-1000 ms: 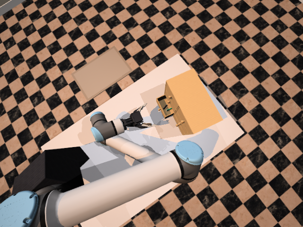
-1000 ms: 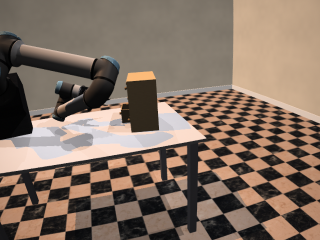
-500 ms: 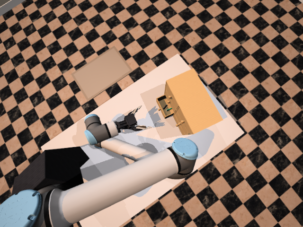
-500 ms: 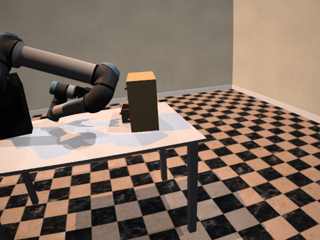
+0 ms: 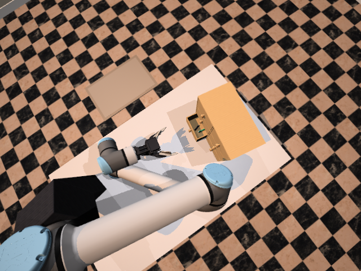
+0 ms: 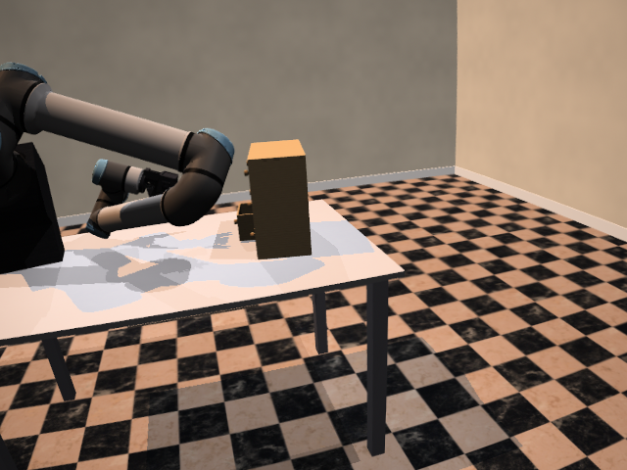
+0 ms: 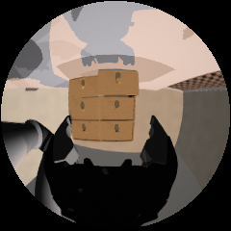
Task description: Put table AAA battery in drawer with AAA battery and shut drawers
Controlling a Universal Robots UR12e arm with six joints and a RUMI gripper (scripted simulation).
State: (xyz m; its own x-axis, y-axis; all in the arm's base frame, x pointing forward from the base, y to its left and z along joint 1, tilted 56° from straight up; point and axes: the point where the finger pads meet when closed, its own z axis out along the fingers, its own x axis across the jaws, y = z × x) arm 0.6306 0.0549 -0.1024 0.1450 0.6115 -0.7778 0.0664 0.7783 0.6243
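Two slim batteries, one green [image 5: 201, 130] and one dark [image 5: 196, 127], lie in the open drawer [image 5: 200, 136] [image 6: 246, 225] [image 7: 118, 83], right of centre in the top view. The drawer juts from the upright chest [image 5: 230, 119] [image 6: 280, 202] [image 7: 87, 106]. Left of it, my jaws [image 5: 166, 141] stand fully spread, gripping nothing.

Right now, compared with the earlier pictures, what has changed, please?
The gripper has drawn back, away from the chest, and the arm shifted with it. I see nothing gripped or released. The chest and its open drawer look the same as before.
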